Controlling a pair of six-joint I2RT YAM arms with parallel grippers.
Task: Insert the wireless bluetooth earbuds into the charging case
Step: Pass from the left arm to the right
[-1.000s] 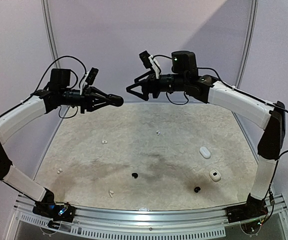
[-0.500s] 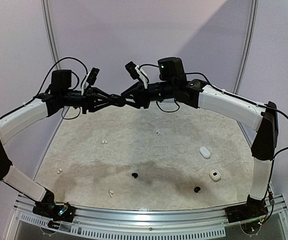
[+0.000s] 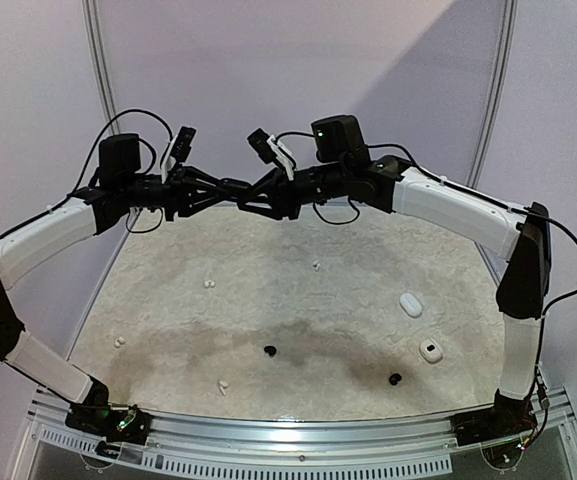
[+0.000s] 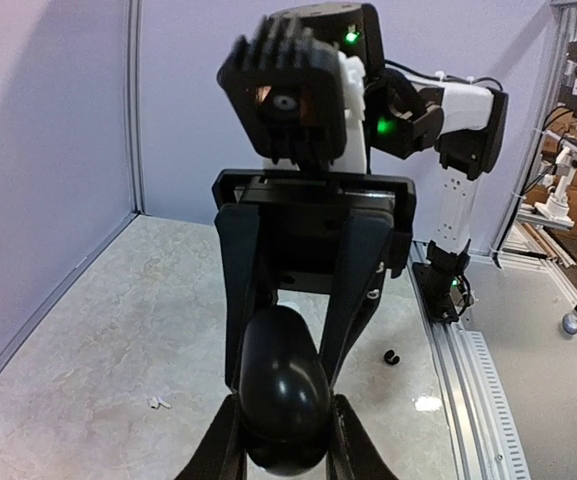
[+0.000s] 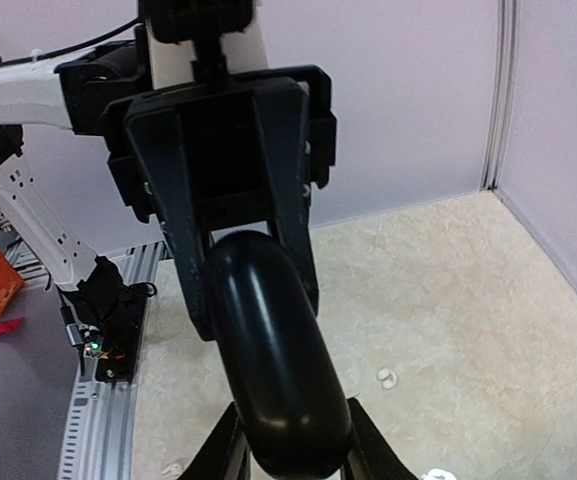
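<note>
The buds (image 3: 270, 351), four white and two black, lie scattered and well apart on the table (image 3: 168, 320), none in a case. The black case (image 4: 283, 390) hangs in the air above the table's far side, gripped from both ends. The left gripper (image 4: 286, 425) is clenched on one end, and the right gripper (image 5: 291, 435) appears clamped on the other, fingers against the shell's sides. Held head to head like this, the arms can probably pry the lid open, which one gripper alone could not. Two white cases (image 3: 411, 303) sit at the table's right.
</note>
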